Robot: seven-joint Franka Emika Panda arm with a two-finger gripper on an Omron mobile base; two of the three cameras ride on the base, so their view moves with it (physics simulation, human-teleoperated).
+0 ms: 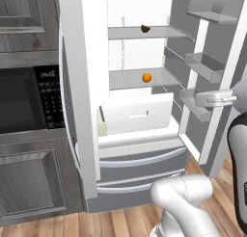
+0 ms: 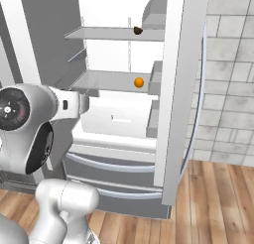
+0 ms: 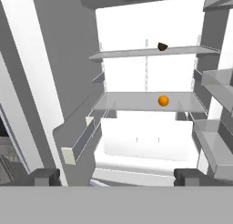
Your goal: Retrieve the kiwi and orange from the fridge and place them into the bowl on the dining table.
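I have the fridge (image 1: 144, 149) standing open in front of me, both upper doors swung wide, so the opening part looks done — but neither fruit has been touched as far as I can judge. The orange (image 3: 163, 100) sits on the middle shelf (image 3: 136, 102), toward its right half and near the front edge; the kiwi (image 3: 162, 47) is on the shelf above, also right of centre and about midway back on that shelf. The base views agree: orange (image 1: 146, 77) below, kiwi (image 1: 145, 29) above, well apart from each other. My gripper (image 3: 116, 176) is out in front of the fridge, not yet inside it, with its fingers (image 3: 44, 176) spread about as wide as they go and nothing between them — it holds no fruit. In the left base view the hand (image 1: 217, 98) hangs off to the right, beside the right door's bins. So I'd say the task is at its very start: reach in for one fruit (the orange looks the easier first pick, being lower and nearer the line of the hand), carry it off, then come back for the other. The bowl and the table are somewhere out of frame, so I can't tell how far the carry is; both placements are left to do.
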